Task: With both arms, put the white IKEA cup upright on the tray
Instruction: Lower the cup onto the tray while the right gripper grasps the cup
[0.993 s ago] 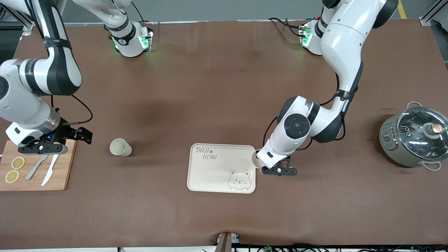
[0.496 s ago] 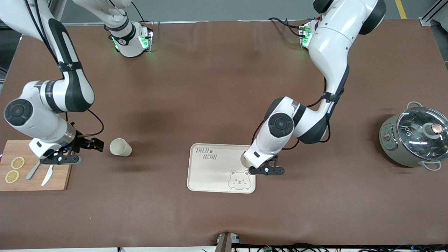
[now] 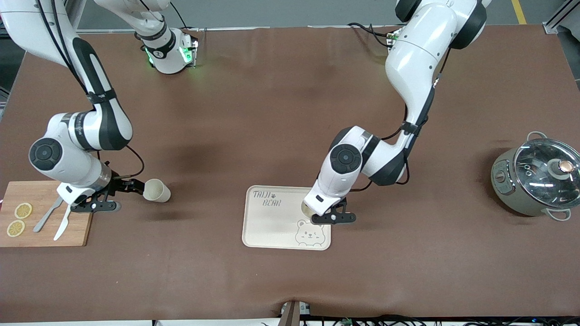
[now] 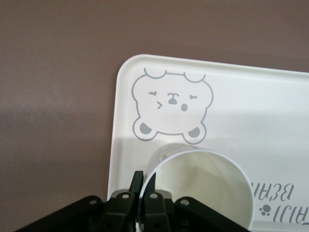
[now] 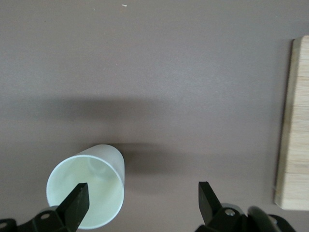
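My left gripper is shut on the rim of a white cup and holds it upright over the cream tray, beside the bear drawing. In the left wrist view the gripper pinches the cup wall, one finger inside and one outside, over the tray. A second white cup stands on the table toward the right arm's end. My right gripper is open beside it. In the right wrist view that gripper has one finger over the mouth of the cup.
A wooden cutting board with lemon slices and two knives lies at the right arm's end; its edge shows in the right wrist view. A pot with a glass lid stands at the left arm's end.
My left gripper carried its cup from beside the tray's edge to over the tray near the bear. My right gripper moved from over the cutting board to the second cup.
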Controlling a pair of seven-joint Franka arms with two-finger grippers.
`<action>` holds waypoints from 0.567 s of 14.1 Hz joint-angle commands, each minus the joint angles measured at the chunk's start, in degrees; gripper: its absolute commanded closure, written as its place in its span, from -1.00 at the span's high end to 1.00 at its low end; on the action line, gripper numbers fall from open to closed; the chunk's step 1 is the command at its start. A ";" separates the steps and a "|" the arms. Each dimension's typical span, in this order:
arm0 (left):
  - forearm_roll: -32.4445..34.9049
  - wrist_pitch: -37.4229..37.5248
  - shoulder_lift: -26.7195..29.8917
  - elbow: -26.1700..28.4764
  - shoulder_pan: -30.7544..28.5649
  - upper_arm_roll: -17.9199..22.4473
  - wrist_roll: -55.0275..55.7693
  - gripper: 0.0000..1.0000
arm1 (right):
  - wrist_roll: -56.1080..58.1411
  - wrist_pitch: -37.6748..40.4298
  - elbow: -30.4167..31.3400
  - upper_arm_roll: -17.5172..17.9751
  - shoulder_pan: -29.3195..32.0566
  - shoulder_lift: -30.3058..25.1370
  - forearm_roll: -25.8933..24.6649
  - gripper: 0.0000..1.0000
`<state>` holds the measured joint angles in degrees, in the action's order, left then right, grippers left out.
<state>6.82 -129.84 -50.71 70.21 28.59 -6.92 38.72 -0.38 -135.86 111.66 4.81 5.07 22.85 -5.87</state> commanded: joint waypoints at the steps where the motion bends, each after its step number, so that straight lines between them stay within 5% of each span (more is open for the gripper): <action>1: 0.92 -0.85 -1.06 -1.04 1.20 1.12 1.45 -1.00 | 0.03 -3.79 3.21 0.55 0.38 -0.18 -1.16 1.00; 8: 0.92 -2.96 -2.29 -0.95 1.82 1.12 2.41 -1.00 | -0.50 -6.77 3.39 0.55 0.03 2.55 -1.16 1.00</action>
<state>6.82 -132.12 -52.30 70.22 29.23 -6.90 39.33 -0.37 -140.36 115.02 4.90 4.85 23.85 -5.89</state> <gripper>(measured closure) 0.956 0.000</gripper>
